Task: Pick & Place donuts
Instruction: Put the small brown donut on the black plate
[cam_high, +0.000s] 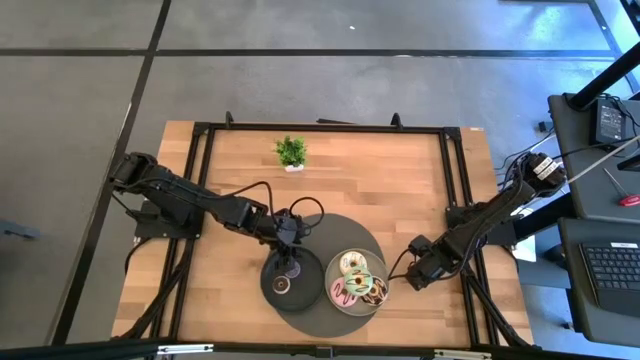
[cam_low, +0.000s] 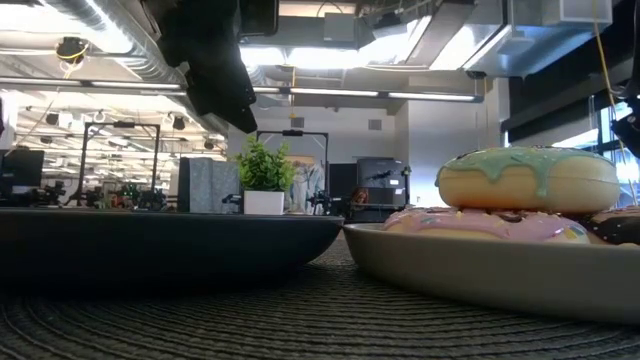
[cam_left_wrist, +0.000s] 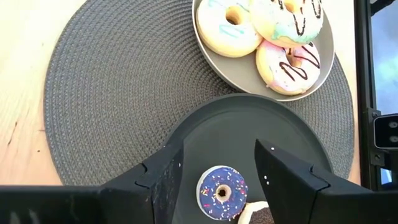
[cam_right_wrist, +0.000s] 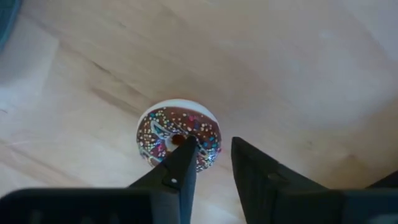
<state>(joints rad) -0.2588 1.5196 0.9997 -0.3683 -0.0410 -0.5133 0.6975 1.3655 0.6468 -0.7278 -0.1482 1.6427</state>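
Donuts sit low in the middle of the high view. Left gripper (cam_left_wrist: 217, 171) hangs half open over the dark round plate (cam_high: 300, 290) with a small purple sprinkled donut (cam_left_wrist: 221, 192). Beside it, the grey plate (cam_high: 358, 306) holds big iced donuts (cam_high: 358, 280). Right gripper (cam_right_wrist: 211, 158), open a little, hangs over a brown sprinkled donut (cam_right_wrist: 177, 135) on the wooden bench (cam_high: 400, 180).

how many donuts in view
7. Grey plate: pink donut, green donut, white donut, chocolate donut. Dark plate: purple donut, brown donut. Bare table, at right gripper: sprinkled donut. Left gripper may hide more.
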